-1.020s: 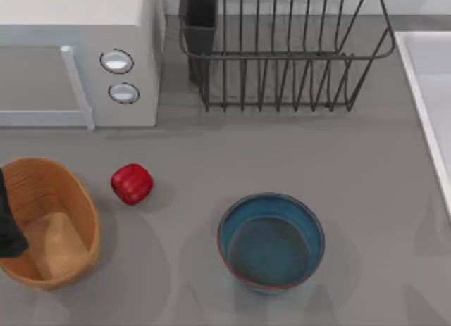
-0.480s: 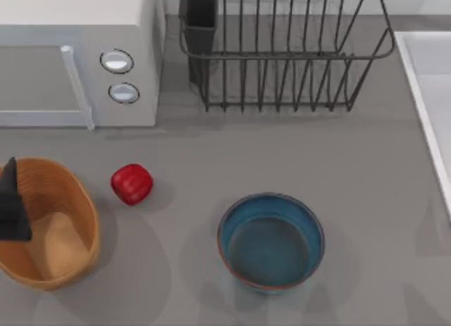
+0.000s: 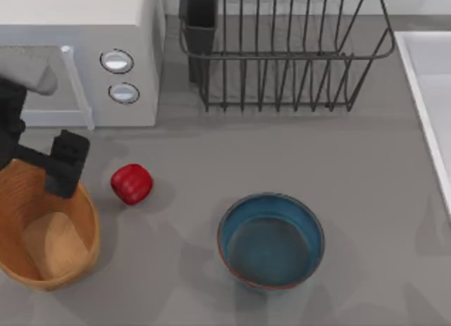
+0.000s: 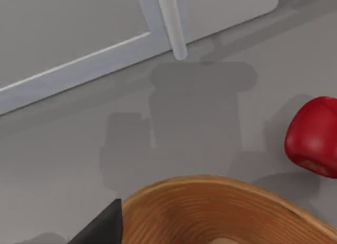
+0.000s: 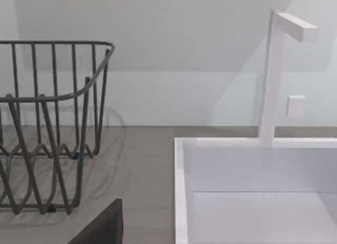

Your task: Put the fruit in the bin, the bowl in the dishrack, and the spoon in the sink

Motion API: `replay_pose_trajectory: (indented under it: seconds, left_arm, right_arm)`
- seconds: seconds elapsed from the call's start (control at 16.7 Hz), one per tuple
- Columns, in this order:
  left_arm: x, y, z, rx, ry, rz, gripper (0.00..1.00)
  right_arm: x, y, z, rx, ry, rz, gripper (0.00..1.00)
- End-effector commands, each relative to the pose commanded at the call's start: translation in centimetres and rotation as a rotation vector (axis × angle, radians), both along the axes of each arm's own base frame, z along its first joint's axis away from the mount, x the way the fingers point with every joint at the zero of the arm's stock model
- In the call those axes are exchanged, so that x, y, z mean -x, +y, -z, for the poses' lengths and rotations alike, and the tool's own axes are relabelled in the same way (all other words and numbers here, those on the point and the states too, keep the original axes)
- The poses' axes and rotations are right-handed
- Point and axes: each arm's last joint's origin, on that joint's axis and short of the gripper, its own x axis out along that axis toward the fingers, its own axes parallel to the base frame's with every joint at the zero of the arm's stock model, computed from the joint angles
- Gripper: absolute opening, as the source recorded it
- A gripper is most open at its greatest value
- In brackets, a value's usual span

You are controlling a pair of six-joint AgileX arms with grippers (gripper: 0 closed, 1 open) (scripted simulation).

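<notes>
The red fruit [image 3: 132, 183] lies on the grey table, just right of the tan wicker bin [image 3: 47, 236]. My left gripper [image 3: 67, 165] hovers over the bin's far rim, a short way left of the fruit. The left wrist view has the fruit [image 4: 314, 138] off to one side, beyond the bin's rim [image 4: 210, 204]. The blue bowl [image 3: 270, 241] stands upright in the front middle. At the back is the wire dishrack [image 3: 282, 55], and the sink [image 3: 431, 79] is at the right edge. A dark part of my right gripper [image 5: 102, 226] shows near the sink [image 5: 253, 196]. The spoon is out of view.
A white microwave [image 3: 77, 51] with two round knobs and a bar handle [image 4: 171, 22] stands at the back left, close behind my left arm. A black utensil cup [image 3: 201, 20] sits at the dishrack's left corner. A white faucet [image 5: 274, 70] rises behind the sink.
My left arm has swung from the table's left edge up and to the right, across the bin's far rim toward the fruit. Fruit, bowl and bin have not moved.
</notes>
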Motion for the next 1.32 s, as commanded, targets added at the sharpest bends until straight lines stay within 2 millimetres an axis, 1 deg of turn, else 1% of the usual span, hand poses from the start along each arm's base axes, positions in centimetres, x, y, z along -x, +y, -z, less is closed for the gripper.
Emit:
replay_pose_trajectory:
  seconds: [0.12, 0.3, 0.42, 0.54, 0.66, 0.78, 1.14, 1.2, 1.32]
  left_arm:
    - [-3.3, -1.9, 0.4, -0.067, 0.152, 0.065, 1.00]
    - [-7.8, -4.9, 2.4, -0.163, 0.358, 0.158, 1.00]
    - [-10.0, -6.7, 4.3, -0.219, 0.472, 0.212, 1.00]
    - [-11.6, -8.3, 6.0, -0.264, 0.559, 0.255, 1.00]
    - [-12.5, -9.3, 7.1, -0.294, 0.614, 0.285, 1.00]
    - [-12.9, -9.8, 7.7, -0.307, 0.639, 0.299, 1.00]
    - [-13.0, -9.7, 7.8, -0.306, 0.641, 0.296, 1.00]
    - [-13.0, -9.7, 8.3, -0.308, 0.643, 0.299, 1.00]
    - [-13.1, -9.8, 9.9, -0.308, 0.643, 0.300, 1.00]
  right_arm:
    - [0.0, 0.0, 0.0, 0.000, 0.000, 0.000, 1.00]
    - [0.0, 0.0, 0.0, 0.000, 0.000, 0.000, 1.00]
    - [0.0, 0.0, 0.0, 0.000, 0.000, 0.000, 1.00]
    - [0.0, 0.0, 0.0, 0.000, 0.000, 0.000, 1.00]
    - [0.0, 0.0, 0.0, 0.000, 0.000, 0.000, 1.00]
    - [0.0, 0.0, 0.0, 0.000, 0.000, 0.000, 1.00]
    - [0.0, 0.0, 0.0, 0.000, 0.000, 0.000, 1.00]
    - [0.0, 0.0, 0.0, 0.000, 0.000, 0.000, 1.00]
    - [0.0, 0.0, 0.0, 0.000, 0.000, 0.000, 1.00]
